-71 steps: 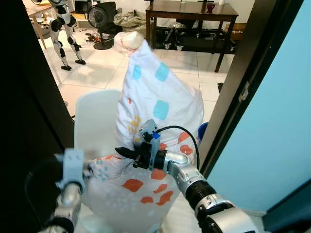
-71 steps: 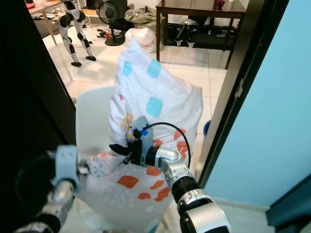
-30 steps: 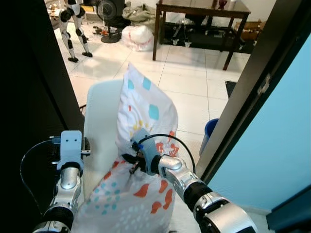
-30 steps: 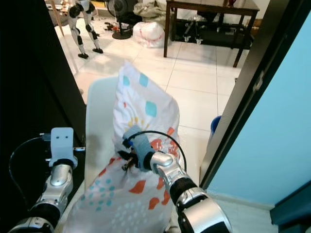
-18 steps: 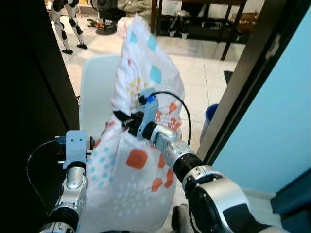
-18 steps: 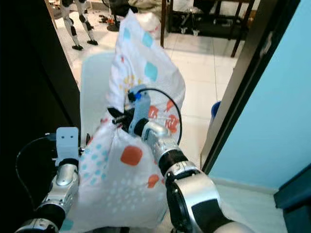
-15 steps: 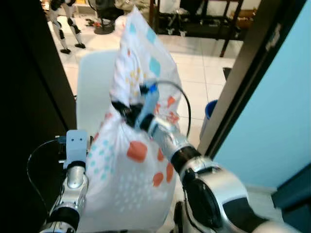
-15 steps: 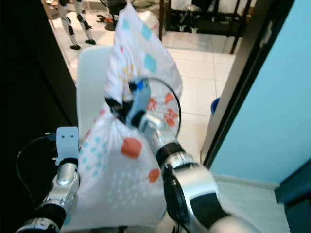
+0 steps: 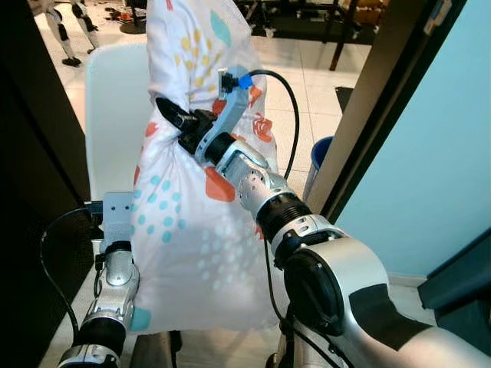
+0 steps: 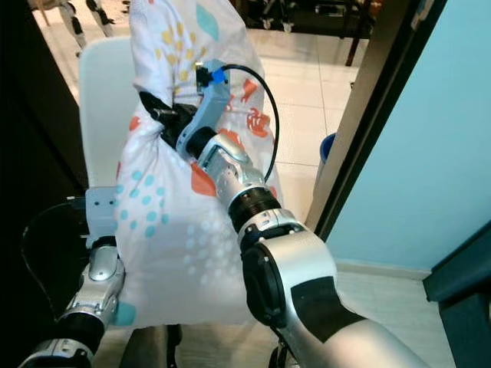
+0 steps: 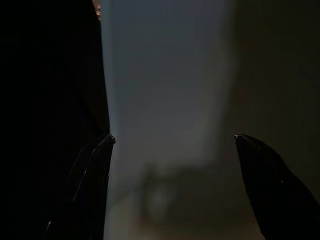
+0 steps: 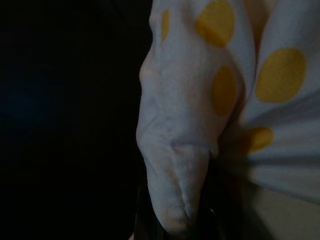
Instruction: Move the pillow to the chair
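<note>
A smooth white moulded chair [image 9: 111, 115] stands behind the soft, crumpled pillow [image 9: 180, 230], white cotton with coloured spots, held upright over its seat. The right gripper [image 9: 170, 115] has its fingers clamped on a bunched fold. The left gripper [image 11: 172, 142], low beside the pillow, has its fingers apart.

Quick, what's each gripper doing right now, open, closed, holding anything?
Left gripper: open, holding nothing.
Right gripper: closed on a pinched fold of the pillow, held upright at the chair.
</note>
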`<state>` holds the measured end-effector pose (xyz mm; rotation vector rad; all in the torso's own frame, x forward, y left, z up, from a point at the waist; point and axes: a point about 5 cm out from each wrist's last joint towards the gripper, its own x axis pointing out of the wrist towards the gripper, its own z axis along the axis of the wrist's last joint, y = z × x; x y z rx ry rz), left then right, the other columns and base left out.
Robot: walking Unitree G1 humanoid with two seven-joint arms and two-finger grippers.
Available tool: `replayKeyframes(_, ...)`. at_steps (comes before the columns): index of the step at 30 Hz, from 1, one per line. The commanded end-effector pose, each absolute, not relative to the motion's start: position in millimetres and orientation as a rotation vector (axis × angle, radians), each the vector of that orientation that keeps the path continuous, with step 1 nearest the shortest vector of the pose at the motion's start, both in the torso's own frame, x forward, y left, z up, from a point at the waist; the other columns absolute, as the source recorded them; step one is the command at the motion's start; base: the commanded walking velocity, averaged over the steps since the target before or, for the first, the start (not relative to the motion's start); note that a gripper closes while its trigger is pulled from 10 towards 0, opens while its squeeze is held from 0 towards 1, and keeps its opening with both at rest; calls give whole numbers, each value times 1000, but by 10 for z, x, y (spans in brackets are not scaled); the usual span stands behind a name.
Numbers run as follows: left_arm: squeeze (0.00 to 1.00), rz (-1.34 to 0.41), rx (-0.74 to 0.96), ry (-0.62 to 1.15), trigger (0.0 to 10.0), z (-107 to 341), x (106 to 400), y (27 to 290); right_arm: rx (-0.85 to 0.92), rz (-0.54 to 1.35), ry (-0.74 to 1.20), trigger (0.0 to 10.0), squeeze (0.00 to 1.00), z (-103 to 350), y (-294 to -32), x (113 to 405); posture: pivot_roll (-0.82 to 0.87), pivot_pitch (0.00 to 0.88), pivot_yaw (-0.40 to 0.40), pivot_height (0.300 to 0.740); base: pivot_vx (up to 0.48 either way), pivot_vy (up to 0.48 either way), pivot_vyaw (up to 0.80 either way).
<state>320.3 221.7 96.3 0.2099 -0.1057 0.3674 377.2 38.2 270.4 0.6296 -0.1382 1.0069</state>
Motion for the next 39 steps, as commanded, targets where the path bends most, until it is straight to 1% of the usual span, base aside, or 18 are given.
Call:
replayKeyframes(1, 0, 382, 241, -97, 10000, 967, 3178, 2270, 552, 1193, -263, 10000, 0, 2957, 620, 3596, 48, 62, -72, 490, 0, 0, 0)
replayKeyframes(2, 0, 382, 241, -97, 10000, 967, 3178, 2270, 552, 1193, -263, 10000, 0, 2957, 620, 3596, 48, 62, -72, 490, 0, 0, 0)
replayKeyframes(3, 0, 387, 245, -106, 10000, 992, 3183, 2284, 512, 1235, -252, 10000, 0, 2895, 695, 3539, 47, 62, -71, 485, 0, 0, 0)
replayKeyframes(5, 0, 391, 245, -110, 10000, 1008, 3183, 2294, 420, 1312, -185, 10000, 0, 2628, 886, 3387, 43, 66, -69, 475, 0, 0, 0)
replayKeyframes(8, 0, 391, 243, -105, 10000, 993, 3178, 2274, 253, 1376, -84, 10000, 0, 2182, 1092, 3154, 43, 72, -69, 460, 0, 0, 0)
replayKeyframes(9, 0, 391, 243, -105, 10000, 993, 3178, 2274, 253, 1376, -84, 10000, 0, 2182, 1092, 3154, 43, 72, -69, 460, 0, 0, 0)
replayKeyframes(11, 0, 383, 242, -98, 10000, 968, 3168, 2227, 153, 1357, 2, 10000, 0, 1863, 1145, 3040, 45, 76, -69, 450, 0, 0, 0)
replayKeyframes(12, 0, 383, 242, -98, 10000, 968, 3168, 2227, 153, 1357, 2, 10000, 0, 1863, 1145, 3040, 45, 76, -69, 450, 0, 0, 0)
replayKeyframes(13, 0, 381, 242, -96, 10000, 961, 3162, 2209, 127, 1345, 29, 10000, 0, 1761, 1147, 3008, 47, 78, -69, 445, 0, 0, 0)
replayKeyframes(14, 0, 378, 241, -93, 10000, 954, 3156, 2193, 76, 1309, 66, 10000, 0, 1642, 1130, 2995, 48, 80, -70, 445, 0, 0, 0)
replayKeyframes(16, 0, 376, 241, -90, 10000, 947, 3149, 2180, 60, 1287, 98, 10000, 16, 1549, 1099, 2990, 51, 82, -72, 445, 0, 0, 0)
replayKeyframes(17, 0, 375, 241, -88, 10000, 940, 3141, 2175, 76, 1273, 128, 10000, 1000, 1484, 1067, 2989, 52, 84, -73, 445, 0, 0, 0)
replayKeyframes(20, 0, 376, 242, -83, 10000, 926, 3120, 2181, 103, 1260, 164, 10000, 1000, 1398, 1012, 2991, 50, 86, -75, 445, 0, 0, 0)
replayKeyframes(25, 0, 380, 244, -81, 10000, 928, 3118, 2187, 103, 1264, 169, 10000, 1000, 1375, 999, 2986, 47, 86, -76, 445, 0, 0, 0)
replayKeyframes(31, 0, 404, 247, -95, 10000, 992, 3134, 2219, 77, 1297, 198, 10000, 1000, 1239, 1021, 2879, 40, 82, -75, 445, 0, 0, 0)
replayKeyframes(34, 0, 457, 256, -129, 10000, 1107, 3133, 2342, 96, 1315, 220, 10000, 1000, 1182, 1022, 2835, 39, 82, -75, 445, 0, 0, 0)
replayKeyframes(37, 0, 476, 259, -141, 10000, 1148, 3129, 2385, 102, 1320, 225, 10000, 1000, 1171, 1020, 2827, 39, 82, -75, 445, 0, 0, 0)
replayKeyframes(39, 0, 548, 267, -190, 10000, 1302, 3102, 2541, 130, 1331, 234, 10000, 1000, 1154, 1012, 2814, 39, 80, -72, 445, 0, 0, 0)
